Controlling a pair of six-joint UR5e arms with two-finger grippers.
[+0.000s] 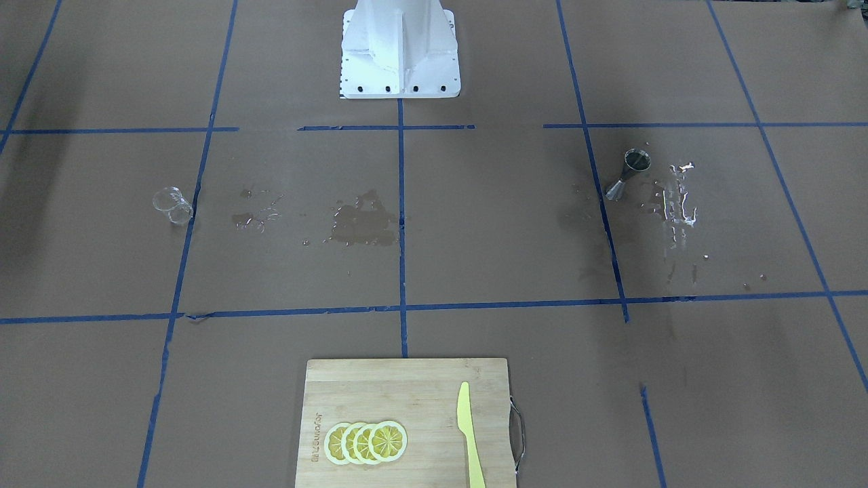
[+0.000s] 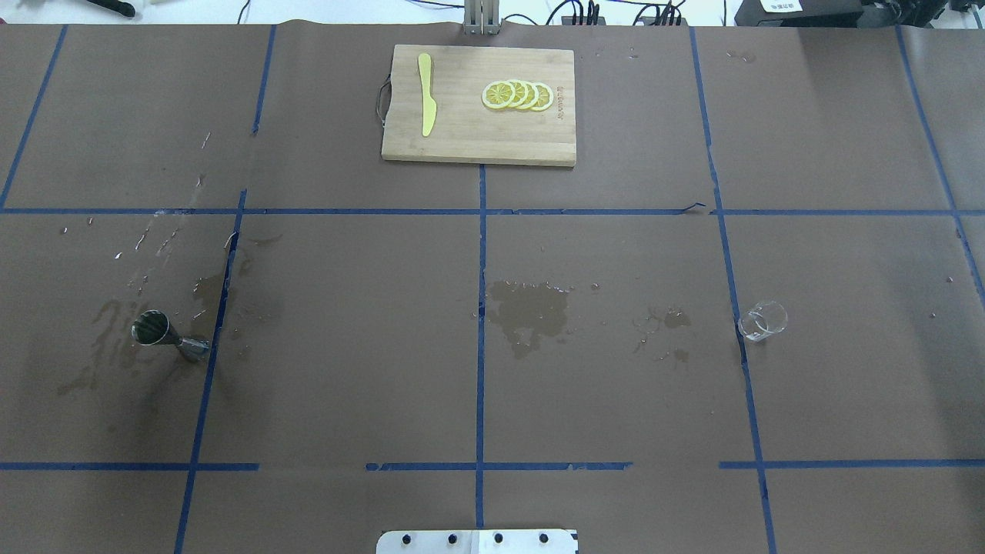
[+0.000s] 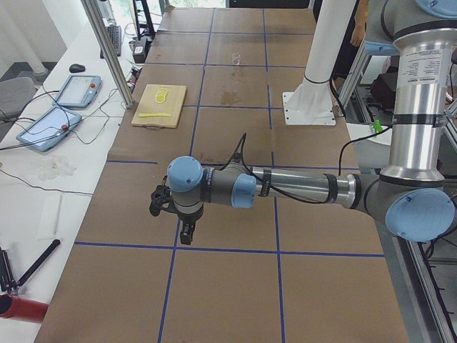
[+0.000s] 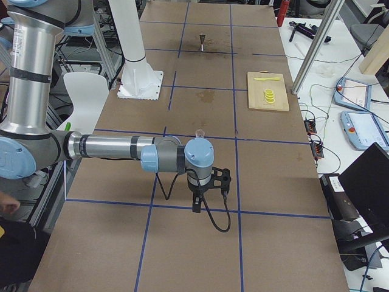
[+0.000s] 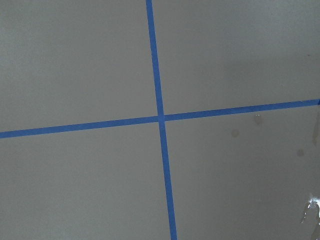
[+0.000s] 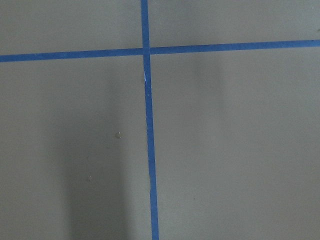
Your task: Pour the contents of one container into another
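Observation:
The clear glass (image 1: 173,205) (image 2: 762,321) (image 3: 235,58) (image 4: 199,133) stands upright on the brown table on my right side, with nothing touching it. On my left side stands the steel jigger (image 1: 627,175) (image 2: 165,335) (image 4: 202,41), among wet patches. Both arms hover over the table ends, far from the two containers. My left gripper (image 3: 173,217) shows only in the exterior left view and my right gripper (image 4: 210,190) only in the exterior right view, and both are wide open. Both wrist views show only bare table and blue tape.
A wooden cutting board (image 2: 462,138) (image 1: 380,393) at the far middle edge carries lemon slices (image 2: 518,95) and a yellow knife (image 2: 426,93). Water spills (image 2: 529,312) darken the table's middle and left. The white robot base (image 1: 400,51) stands at my edge. A person's hand (image 4: 7,207) shows beside the table.

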